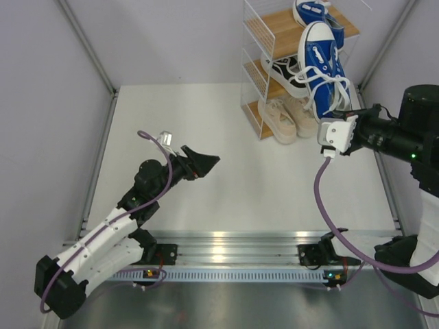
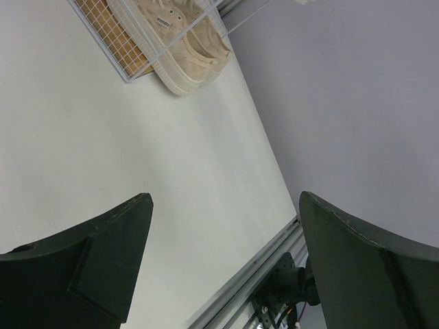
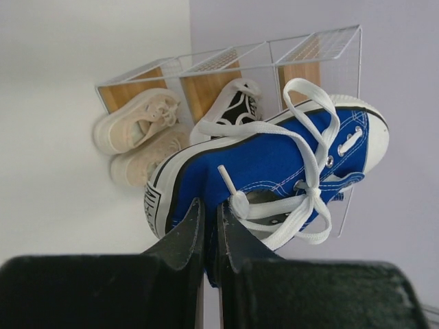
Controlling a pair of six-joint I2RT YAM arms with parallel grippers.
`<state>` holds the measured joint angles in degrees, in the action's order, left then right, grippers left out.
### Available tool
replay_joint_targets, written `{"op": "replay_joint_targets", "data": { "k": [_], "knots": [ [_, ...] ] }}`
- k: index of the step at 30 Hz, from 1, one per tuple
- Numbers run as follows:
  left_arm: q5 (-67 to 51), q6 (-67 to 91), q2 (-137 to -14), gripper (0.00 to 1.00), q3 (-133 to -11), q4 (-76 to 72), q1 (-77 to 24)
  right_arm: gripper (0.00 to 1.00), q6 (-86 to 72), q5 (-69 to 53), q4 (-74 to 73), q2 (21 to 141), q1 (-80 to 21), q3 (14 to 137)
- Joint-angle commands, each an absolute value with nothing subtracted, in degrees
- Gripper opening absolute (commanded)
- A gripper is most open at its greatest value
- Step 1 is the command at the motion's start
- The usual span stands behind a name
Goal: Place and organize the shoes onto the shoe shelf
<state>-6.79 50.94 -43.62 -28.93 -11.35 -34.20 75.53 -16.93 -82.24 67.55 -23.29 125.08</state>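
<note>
Shelf risk: the tall narrow white-wire shoe shelf with three light-brown wooden tiers (image 1: 280,29) is the biggest thing I could upset. I judge that a push from the carried shoe or the right arm against its wire front would shove or tilt it.
Carried shoe risk: the blue canvas sneaker with white laces and sole (image 3: 274,164) hangs in the air right at the shelf's upper tiers, toe toward the rack. It is pinched only by the rim near its heel, so I reckon it could swing or slip out.
Neighbour risk: a second blue sneaker (image 1: 310,9) lies on the top tier. Sliding the carried one in beside it may knock it off the tier.
Lace risk: the bow of white laces (image 3: 302,205) hangs over the carried shoe's upper side and could catch on the wire.
Right gripper (image 3: 211,219): jaws pressed nearly together, clamping the carried sneaker's rim.
Left gripper (image 2: 225,202): jaws spread wide with nothing between them, over the white table (image 1: 206,123), well apart from the shelf.
Count, shelf: one, with three tiers.
Count, arms: two.
Count, blue sneakers: two, one held and one on the top tier.
Count, beige lace-up sneakers (image 1: 280,118): two, side by side on the bottom tier.
Count, black sneakers with white laces (image 3: 238,106): one clear on the middle tier. The carried shoe hides the rest of that tier, so I cannot tell whether there is a second.
</note>
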Motion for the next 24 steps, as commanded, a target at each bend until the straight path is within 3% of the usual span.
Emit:
{"op": "replay_joint_targets", "data": {
  "k": [1,24],
  "knots": [
    [-7.6,48.4,-42.9,0.93,-30.5,-10.7,-33.9,0.00,80.4,-13.3,-74.1,69.8,-22.8,127.1],
    [-5.9,46.1,-33.1,0.94,-24.3,-8.2,-34.0,0.00,90.4,-9.5,-49.1,87.1,-21.0,132.5]
  ]
}}
